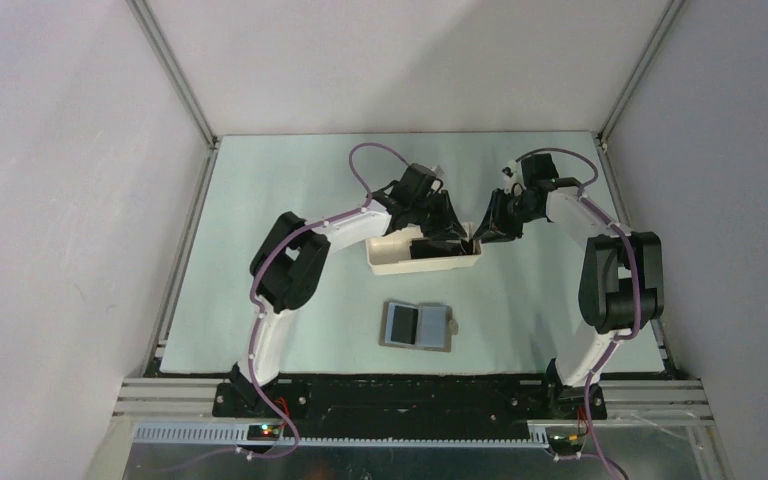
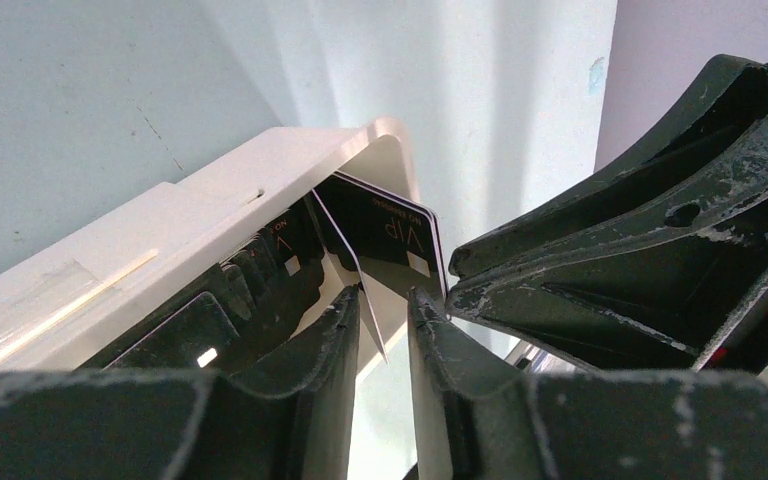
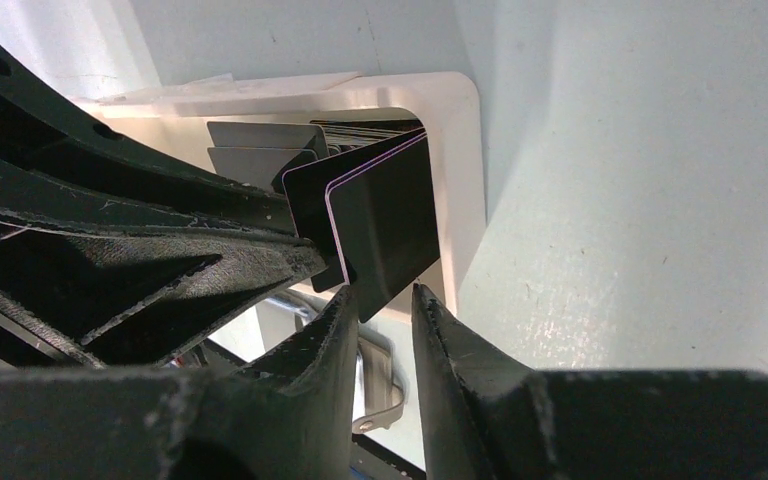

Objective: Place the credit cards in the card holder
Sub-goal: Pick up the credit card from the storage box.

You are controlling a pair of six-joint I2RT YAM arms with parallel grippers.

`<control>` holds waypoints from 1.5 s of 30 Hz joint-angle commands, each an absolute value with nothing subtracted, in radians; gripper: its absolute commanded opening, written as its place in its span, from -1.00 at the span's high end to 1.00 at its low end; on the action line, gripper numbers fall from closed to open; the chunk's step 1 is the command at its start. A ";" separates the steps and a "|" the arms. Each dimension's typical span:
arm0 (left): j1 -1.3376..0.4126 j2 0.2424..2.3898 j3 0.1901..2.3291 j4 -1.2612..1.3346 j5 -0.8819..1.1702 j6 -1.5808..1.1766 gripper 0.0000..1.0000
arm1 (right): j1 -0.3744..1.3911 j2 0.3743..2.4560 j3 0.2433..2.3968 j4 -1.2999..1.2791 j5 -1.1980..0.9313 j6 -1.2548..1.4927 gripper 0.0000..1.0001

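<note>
Several dark credit cards (image 1: 438, 246) stand in the white tray (image 1: 392, 262). The card holder (image 1: 417, 326) lies open and flat nearer the bases, light blue pockets up. My left gripper (image 1: 452, 238) and right gripper (image 1: 487, 232) meet over the tray's right end. In the left wrist view the left gripper (image 2: 382, 300) is narrowly open, with a thin card (image 2: 345, 250) edge-on in the gap; a black VIP card (image 2: 390, 225) stands behind. In the right wrist view the right gripper (image 3: 380, 295) is narrowly open, with the corner of a black card (image 3: 385, 220) at its tips.
The tray rim (image 3: 460, 150) curves just beyond the right fingertips. Grey cards (image 3: 260, 150) stand further along the tray. The two grippers sit very close: the right one (image 2: 640, 230) fills the left wrist view's right side. Pale green table (image 1: 290, 190) lies all around.
</note>
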State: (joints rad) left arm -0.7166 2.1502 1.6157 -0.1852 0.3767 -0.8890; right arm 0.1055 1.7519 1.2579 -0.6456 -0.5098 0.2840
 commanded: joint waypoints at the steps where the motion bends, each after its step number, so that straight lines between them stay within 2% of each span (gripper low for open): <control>1: -0.712 2.100 1.609 -0.181 0.373 -0.866 0.43 | 0.094 1.752 1.262 -0.680 -0.368 0.246 0.42; 10: -0.711 2.129 1.636 -0.183 0.382 -0.877 0.61 | 0.087 1.730 1.263 -0.690 -0.324 0.246 0.43; 15: -0.712 2.135 1.638 -0.212 0.356 -0.877 0.55 | 0.084 1.720 1.262 -0.701 -0.287 0.244 0.43; 20: -0.711 2.134 1.632 -0.266 0.322 -0.875 0.58 | 0.081 1.713 1.262 -0.703 -0.276 0.245 0.43; 27: -0.712 2.155 1.646 -0.299 0.319 -0.861 0.46 | 0.086 1.715 1.262 -0.696 -0.302 0.244 0.43; 29: -0.713 2.162 1.651 -0.300 0.322 -0.863 0.53 | 0.086 1.715 1.262 -0.698 -0.305 0.243 0.42; 32: -0.713 2.151 1.652 -0.299 0.321 -0.862 0.83 | 0.089 1.703 1.262 -0.697 -0.313 0.241 0.41; 35: -0.713 2.119 1.645 -0.300 0.307 -0.854 0.98 | 0.090 1.684 1.263 -0.691 -0.330 0.243 0.29; 38: -0.711 2.050 1.623 -0.301 0.278 -0.841 1.00 | 0.092 1.643 1.262 -0.692 -0.335 0.248 0.09; 42: -0.705 1.951 1.597 -0.301 0.226 -0.818 1.00 | 0.099 1.577 1.262 -0.693 -0.351 0.261 -0.28; 45: -0.700 1.844 1.561 -0.303 0.171 -0.806 1.00 | 0.099 1.512 1.262 -0.697 -0.372 0.277 -0.46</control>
State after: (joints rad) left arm -0.7136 2.0407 1.5822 -0.3191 0.2581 -0.8520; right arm 0.0925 1.6291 1.2568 -0.6918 -0.3351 0.2611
